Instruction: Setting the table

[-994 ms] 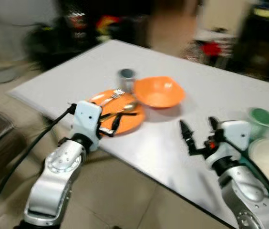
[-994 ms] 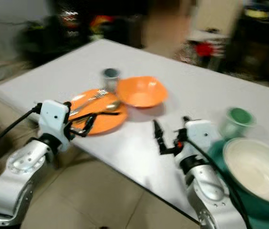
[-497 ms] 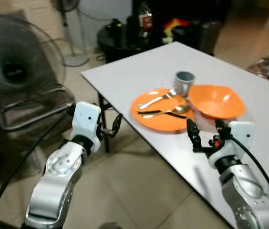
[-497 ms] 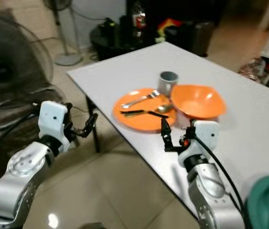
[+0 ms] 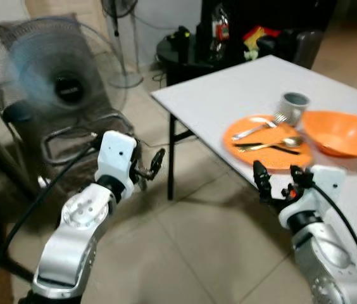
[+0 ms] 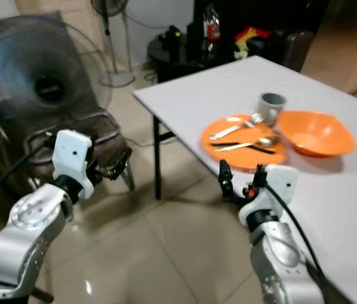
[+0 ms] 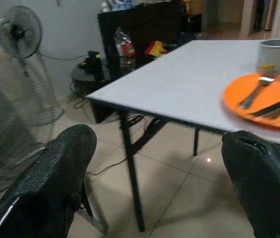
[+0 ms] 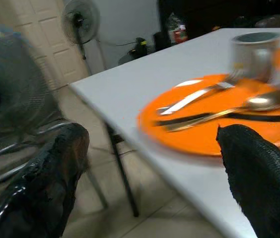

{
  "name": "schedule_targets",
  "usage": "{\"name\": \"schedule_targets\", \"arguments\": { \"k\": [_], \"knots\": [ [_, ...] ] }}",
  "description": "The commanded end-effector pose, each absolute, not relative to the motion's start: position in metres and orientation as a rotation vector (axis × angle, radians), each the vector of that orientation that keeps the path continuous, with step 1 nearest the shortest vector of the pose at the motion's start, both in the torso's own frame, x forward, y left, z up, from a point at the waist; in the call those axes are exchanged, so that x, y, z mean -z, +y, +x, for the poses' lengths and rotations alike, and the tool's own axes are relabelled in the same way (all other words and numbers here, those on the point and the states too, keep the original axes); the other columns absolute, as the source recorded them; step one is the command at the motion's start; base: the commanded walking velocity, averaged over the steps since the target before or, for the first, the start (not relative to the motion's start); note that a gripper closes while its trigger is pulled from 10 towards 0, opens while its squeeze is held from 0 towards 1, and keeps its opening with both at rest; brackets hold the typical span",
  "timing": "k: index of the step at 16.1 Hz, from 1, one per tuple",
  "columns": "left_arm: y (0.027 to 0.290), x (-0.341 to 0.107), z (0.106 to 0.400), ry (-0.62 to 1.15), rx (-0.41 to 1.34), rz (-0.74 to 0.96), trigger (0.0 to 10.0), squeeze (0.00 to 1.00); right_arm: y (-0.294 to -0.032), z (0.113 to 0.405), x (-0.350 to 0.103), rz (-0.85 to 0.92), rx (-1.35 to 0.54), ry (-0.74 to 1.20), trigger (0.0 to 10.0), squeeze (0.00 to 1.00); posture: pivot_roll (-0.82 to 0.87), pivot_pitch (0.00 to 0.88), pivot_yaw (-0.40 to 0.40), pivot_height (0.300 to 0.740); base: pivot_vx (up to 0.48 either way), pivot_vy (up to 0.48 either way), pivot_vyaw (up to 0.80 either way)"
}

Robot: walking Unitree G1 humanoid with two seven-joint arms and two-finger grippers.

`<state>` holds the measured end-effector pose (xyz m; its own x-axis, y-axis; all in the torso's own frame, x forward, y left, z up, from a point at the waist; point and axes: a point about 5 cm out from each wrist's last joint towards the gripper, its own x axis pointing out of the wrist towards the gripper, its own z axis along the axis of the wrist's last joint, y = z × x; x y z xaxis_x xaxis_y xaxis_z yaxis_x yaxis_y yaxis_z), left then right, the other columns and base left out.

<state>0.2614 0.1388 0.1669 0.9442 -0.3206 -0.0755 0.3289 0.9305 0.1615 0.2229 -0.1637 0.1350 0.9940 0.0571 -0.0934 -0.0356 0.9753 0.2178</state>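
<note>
An orange plate (image 5: 267,144) lies near the corner of the white table (image 5: 229,95). It carries a fork (image 8: 199,94), a spoon (image 8: 249,106) and a black knife (image 8: 229,118). A grey cup (image 5: 294,106) stands just behind the plate, and an orange bowl (image 5: 343,133) sits to its right. My right gripper (image 5: 276,174) hovers open at the table's near edge, just in front of the plate, with nothing held. My left gripper (image 5: 150,166) is open and empty over the floor, left of the table's corner.
A big floor fan (image 5: 64,82) and a dark metal-framed chair (image 5: 71,139) stand close on the left. A standing fan (image 5: 118,19) and black furniture with clutter (image 5: 229,35) are behind the table. Tiled floor (image 5: 197,240) lies between the arms.
The whole view has swung left, so the table now sits at the right and the fan has come into sight. The left gripper, earlier over the plate, is now off the table. Both grippers stay open.
</note>
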Motion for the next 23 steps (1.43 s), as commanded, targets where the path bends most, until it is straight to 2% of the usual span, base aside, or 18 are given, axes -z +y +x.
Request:
{"name": "schedule_targets", "arguments": {
  "k": [1,19,23],
  "knots": [
    [0.141,-0.169,0.263,0.048,0.327,0.175,10.0,0.0,-0.162,0.223,-0.138,0.217,-0.053,0.094,10.0,0.0,0.02,0.0,0.008,0.74,0.0,0.337,0.0],
    [0.141,-0.17,0.263,0.05,0.317,0.168,10.0,0.0,-0.153,0.232,-0.137,0.163,-0.132,0.108,10.0,0.0,0.04,0.0,-0.014,0.74,0.0,0.336,0.0],
    [0.142,-0.172,0.264,0.046,0.312,0.171,10.0,0.0,-0.151,0.236,-0.138,0.162,-0.155,0.106,10.0,0.0,0.05,0.0,-0.018,0.74,0.0,0.334,0.8]
  ]
}}
